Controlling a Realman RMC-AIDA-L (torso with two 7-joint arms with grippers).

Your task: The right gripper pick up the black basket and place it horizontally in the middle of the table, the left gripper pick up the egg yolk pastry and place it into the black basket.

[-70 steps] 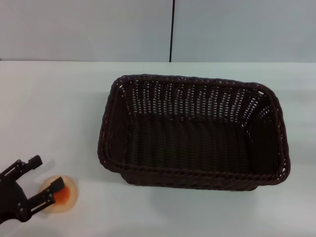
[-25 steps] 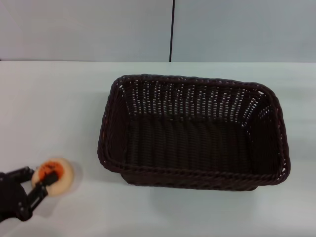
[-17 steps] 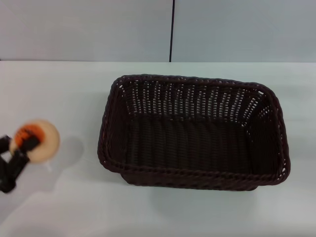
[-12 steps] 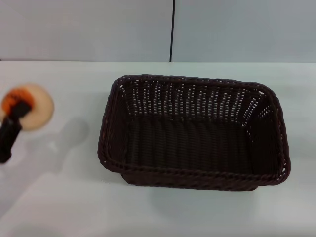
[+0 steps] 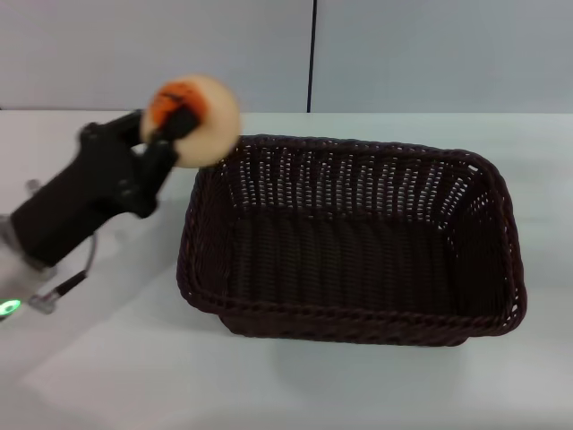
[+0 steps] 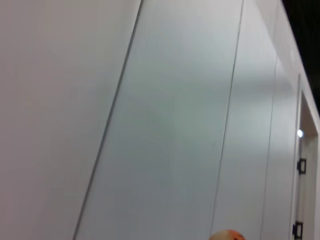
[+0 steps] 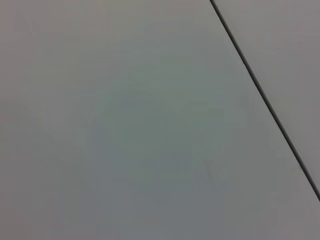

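The black basket [image 5: 351, 242] lies lengthwise in the middle of the white table [image 5: 89, 358], its inside bare. My left gripper [image 5: 183, 121] is raised above the table at the basket's left rim and is shut on the egg yolk pastry [image 5: 201, 121], a pale cream round with an orange-red centre. The pastry hangs over the basket's far left corner. A sliver of the pastry [image 6: 227, 235] shows in the left wrist view. The right gripper is out of view.
A grey wall with a dark vertical seam [image 5: 312, 54] stands behind the table. The left arm's body [image 5: 76, 206] slants over the table's left part, with a green light [image 5: 9, 307] near its base.
The left gripper closed on the pastry at the table's front left, lifted it, and carried it up and right to the basket's far left corner. The basket has not moved.
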